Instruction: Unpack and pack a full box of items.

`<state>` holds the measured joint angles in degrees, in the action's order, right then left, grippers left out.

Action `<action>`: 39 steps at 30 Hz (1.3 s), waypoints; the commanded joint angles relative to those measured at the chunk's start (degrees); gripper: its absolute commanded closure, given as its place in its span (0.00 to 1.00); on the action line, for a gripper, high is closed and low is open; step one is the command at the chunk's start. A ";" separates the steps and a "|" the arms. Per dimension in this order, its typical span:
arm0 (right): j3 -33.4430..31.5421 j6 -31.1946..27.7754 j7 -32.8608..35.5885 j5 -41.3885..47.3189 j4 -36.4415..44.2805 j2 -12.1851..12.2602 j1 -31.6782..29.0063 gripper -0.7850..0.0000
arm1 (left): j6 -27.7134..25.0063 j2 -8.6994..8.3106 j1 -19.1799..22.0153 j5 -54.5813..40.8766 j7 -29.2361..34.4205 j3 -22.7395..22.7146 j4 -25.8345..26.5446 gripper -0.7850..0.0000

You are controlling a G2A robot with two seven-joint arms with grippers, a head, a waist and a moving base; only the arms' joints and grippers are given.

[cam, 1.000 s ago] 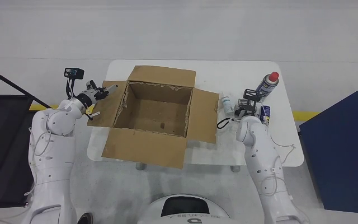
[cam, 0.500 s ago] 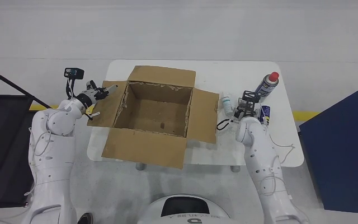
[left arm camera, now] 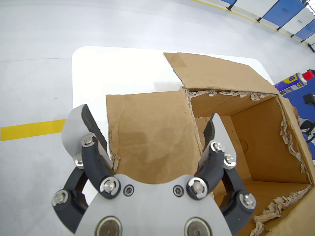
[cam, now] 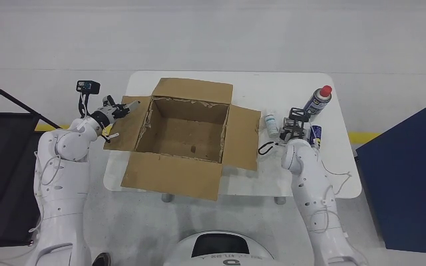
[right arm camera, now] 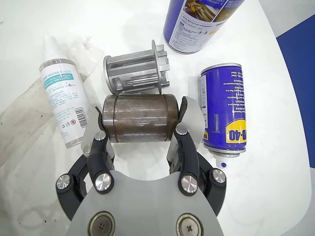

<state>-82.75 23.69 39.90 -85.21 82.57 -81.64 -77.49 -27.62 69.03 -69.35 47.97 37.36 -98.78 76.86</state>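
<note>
Right gripper [right arm camera: 140,110] clasps a rusty brown steel cylinder [right arm camera: 140,121] by its ends. It is hemmed in by a lying white plastic bottle [right arm camera: 62,94], a grey ribbed metal spool [right arm camera: 135,74] and a small blue spray can [right arm camera: 224,109] lying near the white table's [right arm camera: 258,160] edge. Left gripper [left arm camera: 149,114] hangs spread wide over the left flap of the open brown cardboard box [left arm camera: 253,133].

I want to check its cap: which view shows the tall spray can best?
The top view: the tall spray can stands whole, red cap included. The right wrist view cuts off its top; the left wrist view shows its upper part, far off.
</note>
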 commanded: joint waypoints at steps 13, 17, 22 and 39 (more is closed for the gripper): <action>-3.84 -4.89 -5.64 3.16 12.36 0.58 -10.27 1.00 | 0.00 0.00 0.00 0.00 0.00 0.00 0.00 0.00; -5.52 -7.44 -9.22 6.12 16.96 0.74 -14.37 1.00 | 0.00 0.00 0.00 0.00 0.00 0.00 0.00 0.00; -8.63 -12.76 -13.05 12.92 20.39 0.99 -17.82 1.00 | 0.00 0.00 0.00 0.00 0.00 0.00 0.00 0.00; -16.69 -48.22 -13.89 42.70 29.97 2.83 -25.96 1.00 | 0.00 0.00 0.00 0.00 0.00 0.00 0.00 0.00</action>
<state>-99.07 -23.72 24.79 -43.64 112.58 -78.93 -103.66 -27.62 69.03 -69.35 47.97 37.36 -98.78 76.86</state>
